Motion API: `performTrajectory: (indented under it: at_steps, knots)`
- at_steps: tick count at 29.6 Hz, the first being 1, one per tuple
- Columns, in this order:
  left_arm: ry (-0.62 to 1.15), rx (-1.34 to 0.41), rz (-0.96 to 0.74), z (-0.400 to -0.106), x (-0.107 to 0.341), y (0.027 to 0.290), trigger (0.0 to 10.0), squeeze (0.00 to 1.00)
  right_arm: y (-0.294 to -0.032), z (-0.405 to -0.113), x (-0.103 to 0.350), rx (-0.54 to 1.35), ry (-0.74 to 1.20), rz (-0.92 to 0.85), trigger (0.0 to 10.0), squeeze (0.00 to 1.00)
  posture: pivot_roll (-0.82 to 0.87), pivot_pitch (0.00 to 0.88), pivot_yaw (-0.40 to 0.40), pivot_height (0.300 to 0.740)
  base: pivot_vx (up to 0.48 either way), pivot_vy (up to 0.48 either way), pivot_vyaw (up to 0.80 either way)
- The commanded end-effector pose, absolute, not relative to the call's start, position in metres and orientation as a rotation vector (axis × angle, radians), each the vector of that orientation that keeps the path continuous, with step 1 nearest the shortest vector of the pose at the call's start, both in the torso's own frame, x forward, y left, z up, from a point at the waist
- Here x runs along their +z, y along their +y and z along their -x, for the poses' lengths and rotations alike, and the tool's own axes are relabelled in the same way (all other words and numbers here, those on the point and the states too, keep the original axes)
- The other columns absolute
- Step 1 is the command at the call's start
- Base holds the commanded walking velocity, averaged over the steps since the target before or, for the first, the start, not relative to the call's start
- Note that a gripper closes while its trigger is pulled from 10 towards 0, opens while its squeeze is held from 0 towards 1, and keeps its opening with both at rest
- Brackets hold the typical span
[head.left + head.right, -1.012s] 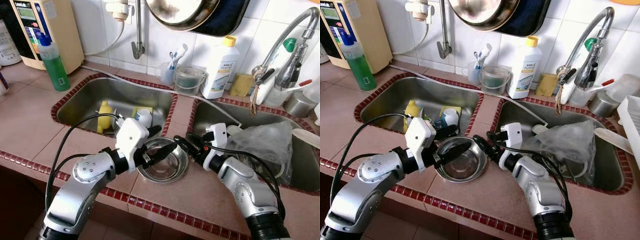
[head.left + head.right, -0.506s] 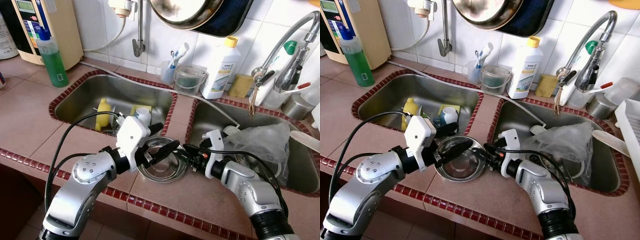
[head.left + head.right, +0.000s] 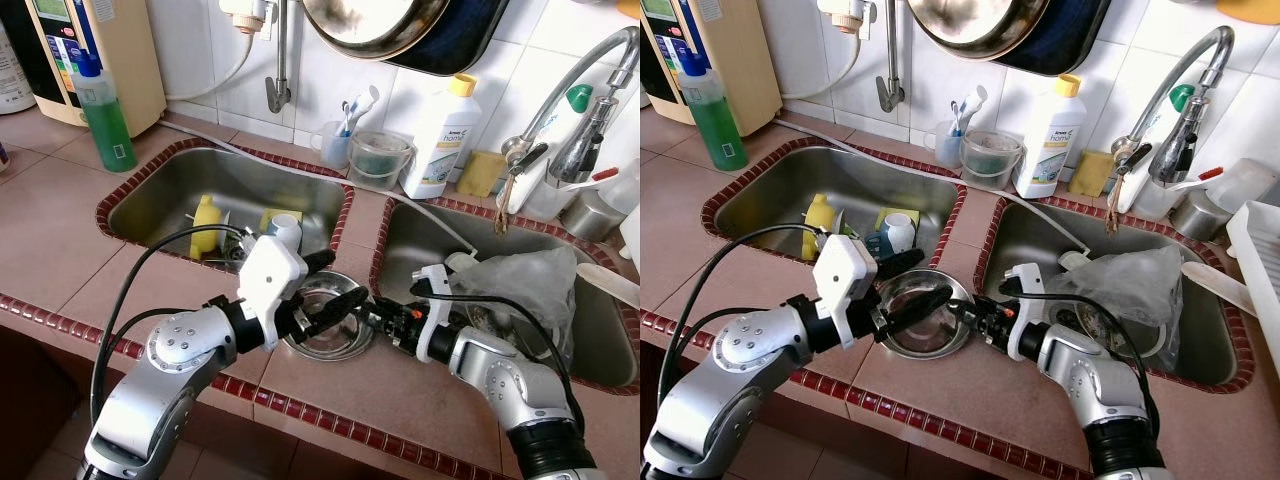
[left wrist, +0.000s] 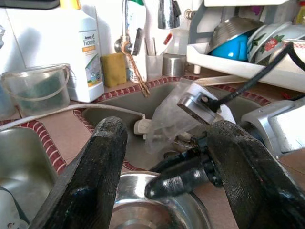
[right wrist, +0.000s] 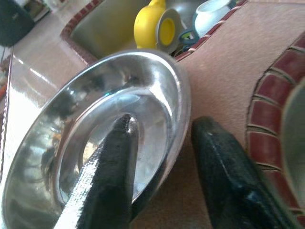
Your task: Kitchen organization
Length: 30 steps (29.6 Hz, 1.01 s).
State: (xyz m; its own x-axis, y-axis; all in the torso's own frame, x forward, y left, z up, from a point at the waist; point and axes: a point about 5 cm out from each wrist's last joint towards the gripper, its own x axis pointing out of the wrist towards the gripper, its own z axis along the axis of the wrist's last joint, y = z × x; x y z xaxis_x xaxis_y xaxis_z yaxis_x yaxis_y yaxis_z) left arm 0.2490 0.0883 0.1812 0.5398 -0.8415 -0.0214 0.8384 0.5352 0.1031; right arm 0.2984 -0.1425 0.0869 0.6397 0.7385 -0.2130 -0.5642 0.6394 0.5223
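Note:
A round steel bowl [image 3: 322, 322] sits on the tiled counter strip between the two sinks. My left gripper [image 3: 338, 284] hovers just over the bowl's near-left side, open, with nothing between its fingers [image 4: 102, 157]. My right gripper [image 3: 372, 316] comes in from the right, open, straddling the bowl's right rim. In the right wrist view one of its fingers [image 5: 116, 162] lies inside the bowl [image 5: 71, 124] and the other rests outside on the tile. The left wrist view looks across the bowl [image 4: 143, 212] at that right gripper [image 4: 178, 177].
The left sink [image 3: 160, 195] holds a yellow bottle [image 3: 207, 222] and a white cup [image 3: 285, 230]. In the right sink [image 3: 420, 245] lies a crumpled plastic bag [image 3: 525, 285]. A green soap bottle [image 3: 105, 115], white detergent bottle [image 3: 440, 135], faucet [image 3: 575, 100] and dish rack [image 3: 1260, 240] line the back and right.
My right gripper has slid toward the counter's front edge and down to the bowl, and its fingers now straddle the right rim. The left gripper stays over the bowl.

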Motion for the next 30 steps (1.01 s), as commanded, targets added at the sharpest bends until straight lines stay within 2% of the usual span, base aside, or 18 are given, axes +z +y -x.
performTrajectory:
  at_steps: [1, 16, 30]
  knots:
    - [-0.040, -1.022, -0.114, -0.246, 0.184, 0.085, 10.0, 0.00, -0.148, -0.301, 0.089, 0.757, 0.429, -0.451, 0.0, 0.00, 0.10, 0.000, -0.111, 0.740, 0.000, 0.000, 0.00]
    - [0.048, -1.144, -0.150, -0.232, 0.170, 0.081, 10.0, 0.00, -0.149, -0.302, 0.089, 0.732, 0.426, -0.479, 0.0, 0.00, 0.09, 0.000, -0.101, 0.740, 0.000, 0.000, 0.00]
    - [0.024, -1.089, -0.120, -0.240, 0.175, 0.085, 10.0, 0.00, -0.152, -0.309, 0.098, 0.707, 0.372, -0.490, 0.0, 0.00, 0.09, 0.000, -0.105, 0.740, 0.000, 0.000, 0.00]
